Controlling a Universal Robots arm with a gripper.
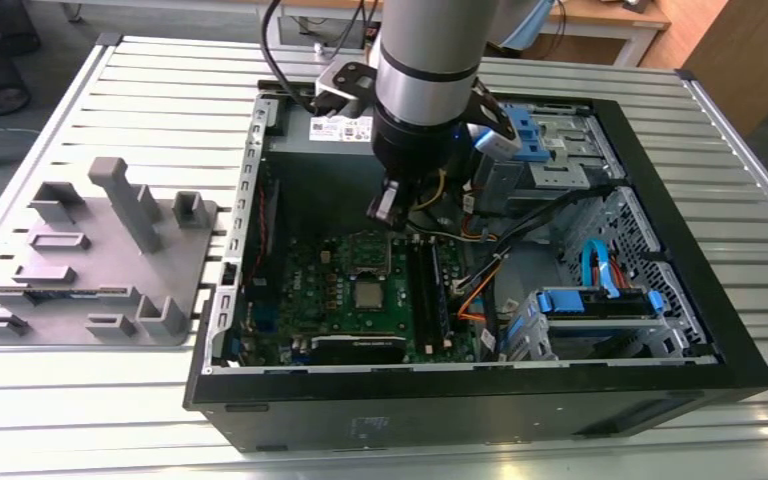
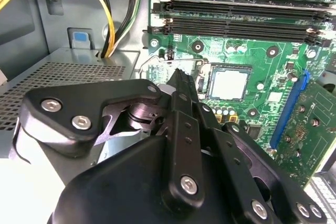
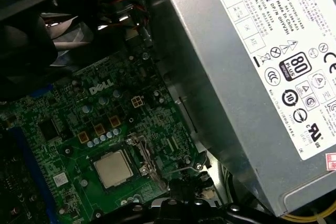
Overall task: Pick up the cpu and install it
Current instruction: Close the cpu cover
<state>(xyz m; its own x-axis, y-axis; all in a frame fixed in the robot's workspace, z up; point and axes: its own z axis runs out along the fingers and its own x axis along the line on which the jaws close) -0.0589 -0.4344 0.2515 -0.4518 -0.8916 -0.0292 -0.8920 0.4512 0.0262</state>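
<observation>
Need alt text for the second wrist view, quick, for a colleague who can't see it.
The cpu sits flat in its socket on the green motherboard, with the black gripper close in front of it and not touching it. Two long black memory slots run beyond the socket.

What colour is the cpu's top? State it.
Pale silver-grey, with a darker rim; the cpu shows best in the first wrist view.

Above the seated cpu [image 1: 367, 293] space is open; memory slots [image 1: 427, 285] and power supply [image 3: 247, 77] flank it.
</observation>
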